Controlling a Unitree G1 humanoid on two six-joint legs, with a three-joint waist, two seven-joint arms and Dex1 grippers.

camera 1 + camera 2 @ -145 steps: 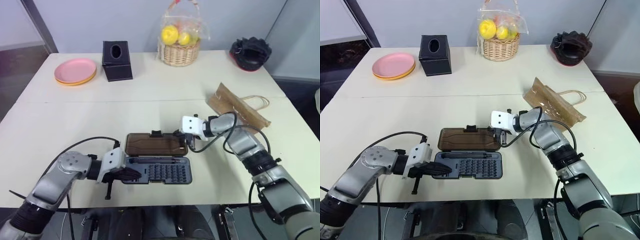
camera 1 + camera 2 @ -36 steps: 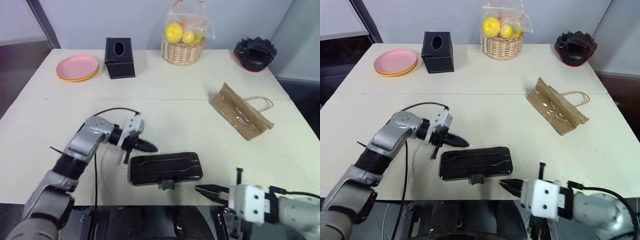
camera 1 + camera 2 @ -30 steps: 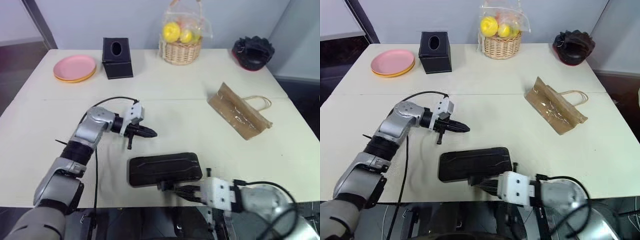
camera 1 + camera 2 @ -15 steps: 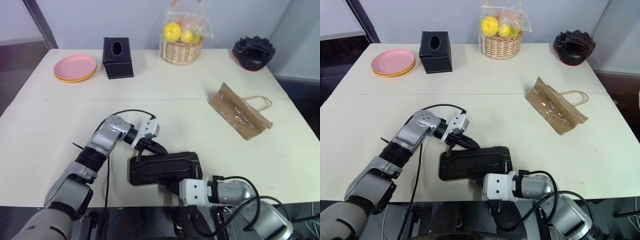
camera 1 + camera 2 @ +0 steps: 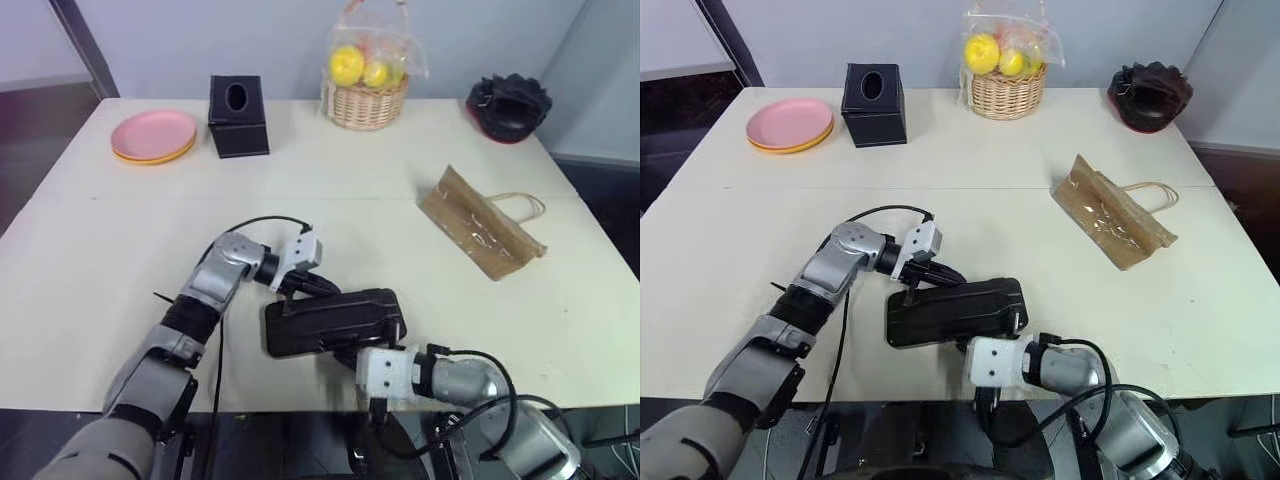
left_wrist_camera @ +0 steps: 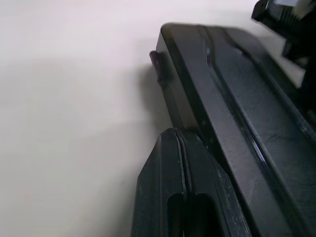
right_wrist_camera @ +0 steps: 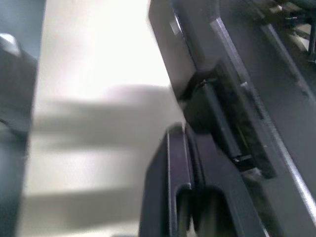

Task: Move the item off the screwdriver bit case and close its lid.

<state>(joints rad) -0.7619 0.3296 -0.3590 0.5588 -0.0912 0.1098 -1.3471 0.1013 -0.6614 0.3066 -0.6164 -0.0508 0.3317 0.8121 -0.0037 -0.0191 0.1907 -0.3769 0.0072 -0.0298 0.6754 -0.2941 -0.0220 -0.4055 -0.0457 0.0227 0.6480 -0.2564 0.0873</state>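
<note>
Case (image 5: 333,321) glossy black; paper bag (image 5: 480,225) kraft brown; plates (image 5: 153,137) pink over yellow.

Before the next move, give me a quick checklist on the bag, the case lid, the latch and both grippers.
1. Paper bag off the screwdriver bit case: ok, it lies apart on the table's right side.
2. Lid folded over the bit tray: ok, the case shows one closed dark slab.
3. Latch tab snapped home: cannot tell, the tab sits at the near edge but its seating is not clear.
4. Left gripper shut, tips at the middle of the case's far long edge: ok.
5. Right gripper at the latch on the near edge: ok, fingers close together beside the tab.
6. Case fully on the table: ok, it lies slightly turned near the front edge.
</note>
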